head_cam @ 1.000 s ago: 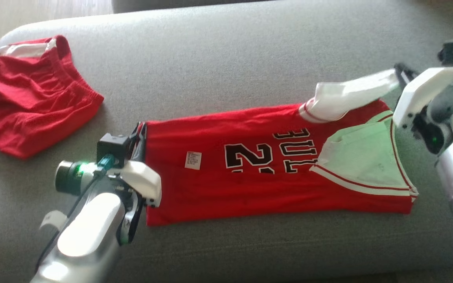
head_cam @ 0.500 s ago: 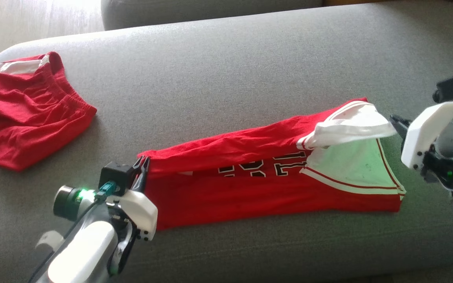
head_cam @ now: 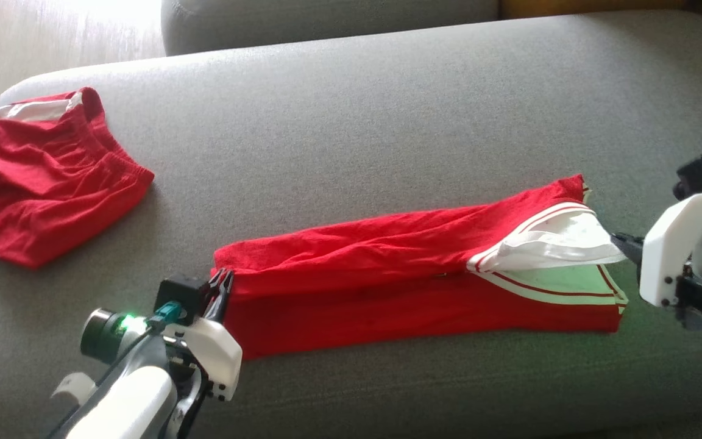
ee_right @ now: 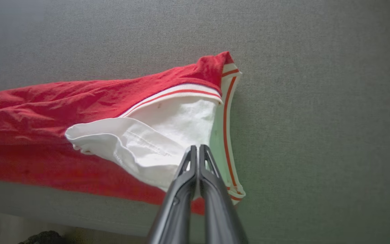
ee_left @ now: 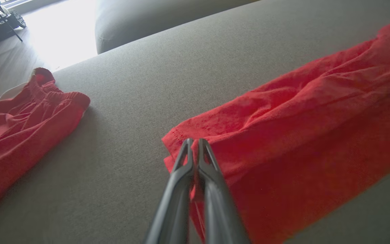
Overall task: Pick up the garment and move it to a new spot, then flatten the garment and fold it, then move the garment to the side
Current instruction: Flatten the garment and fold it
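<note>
I have the garment [head_cam: 387, 274], a red jersey with white trim, lying on the grey sofa cushion [head_cam: 357, 122] on my near right side, stretched left to right between both arms. Its far long edge is folded over towards me, so one red layer lies on top of the other and the fold runs along its length. My left gripper [head_cam: 223, 281] is clamped on the hem corner at the jersey's left end. In the left wrist view a sliver of red cloth sits pinched between the two dark fingers [ee_left: 178, 183]. My right gripper [ee_right: 196, 148] is likewise closed, pinching the white fabric at the jersey's right end, and that white flap lies over the red-striped trim beneath it. The near long edge of the jersey runs close to the cushion's front edge. A pair of red shorts [head_cam: 46, 177] lies crumpled at the far left of the cushion, well apart from the jersey. Beyond it I see a second grey cushion [head_cam: 326, 18] and a pale wooden floor [head_cam: 52, 30]
</note>
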Robot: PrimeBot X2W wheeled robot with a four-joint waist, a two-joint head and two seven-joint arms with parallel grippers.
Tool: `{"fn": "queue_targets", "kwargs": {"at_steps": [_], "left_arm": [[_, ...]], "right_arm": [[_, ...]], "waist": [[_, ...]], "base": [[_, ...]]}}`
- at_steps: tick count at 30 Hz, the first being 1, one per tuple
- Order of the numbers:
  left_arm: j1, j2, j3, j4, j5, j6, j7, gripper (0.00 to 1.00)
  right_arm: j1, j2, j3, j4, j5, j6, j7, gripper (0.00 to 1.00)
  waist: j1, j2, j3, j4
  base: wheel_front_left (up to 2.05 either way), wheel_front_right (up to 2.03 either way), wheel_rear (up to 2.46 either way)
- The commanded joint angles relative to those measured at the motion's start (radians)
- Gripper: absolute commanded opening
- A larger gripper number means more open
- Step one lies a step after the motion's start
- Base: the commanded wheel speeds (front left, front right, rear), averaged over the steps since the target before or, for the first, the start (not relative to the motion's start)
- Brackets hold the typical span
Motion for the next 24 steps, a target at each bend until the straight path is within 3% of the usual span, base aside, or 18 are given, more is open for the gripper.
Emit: {"fn": "queue_targets", "kwargs": {"at_steps": [1, 8, 9, 10, 11, 15, 18, 24], "left_arm": [[-0.039, 0.039, 0.036, -0.034, 0.002, 0.001, 0.007, 0.0], [-0.06, 0.05, 0.016, -0.062, 0.01, -0.005, 0.049, 0.0], [-0.059, 0.047, 0.013, -0.061, 0.006, -0.007, 0.057, 0.0], [-0.057, 0.044, 0.013, -0.059, -0.001, -0.006, 0.067, 0.17], [-0.055, 0.043, 0.013, -0.056, -0.004, -0.002, 0.076, 1.0], [-0.044, 0.045, 0.022, -0.064, -0.018, 0.01, 0.078, 1.0], [-0.026, 0.042, 0.059, -0.089, -0.043, 0.041, 0.048, 1.0], [0.011, 0.015, 0.165, -0.183, -0.08, 0.131, -0.098, 1.0]], "right_arm": [[-0.012, -0.031, -0.006, -0.054, -0.013, 0.0, 0.01, 0.0], [0.023, 0.002, -0.054, -0.121, -0.064, 0.0, 0.052, 0.0], [0.027, 0.01, -0.067, -0.121, -0.065, 0.0, 0.061, 1.0], [0.035, 0.016, -0.074, -0.12, -0.066, 0.0, 0.083, 1.0], [0.047, 0.014, -0.068, -0.127, -0.063, 0.0, 0.113, 1.0], [0.067, -0.005, -0.1, -0.189, -0.102, 0.0, 0.143, 1.0], [0.055, 0.023, -0.138, -0.243, -0.165, 0.0, 0.065, 1.0], [0.045, 0.148, -0.191, -0.326, -0.288, 0.0, -0.185, 1.0]], "waist": [[0.0001, -0.0001, 0.006, 0.004], [0.0001, -0.0001, 0.04, 0.014], [0.0001, -0.0001, 0.041, 0.016], [0.0001, -0.0001, 0.042, 0.017], [0.0001, -0.0001, 0.042, 0.019], [0.0001, -0.0001, 0.038, 0.024], [0.0001, -0.0001, 0.022, 0.026], [0.0001, -0.0001, 0.006, 0.029]], "base": [[0.0, 0.0, 0.0], [0.0, 0.0, 0.0], [0.0, 0.0, 0.0], [0.0, 0.0, 0.0], [0.0, 0.0, 0.0], [0.0, 0.0, 0.0], [0.0, 0.0, 0.0], [0.0, 0.0, 0.0]]}}
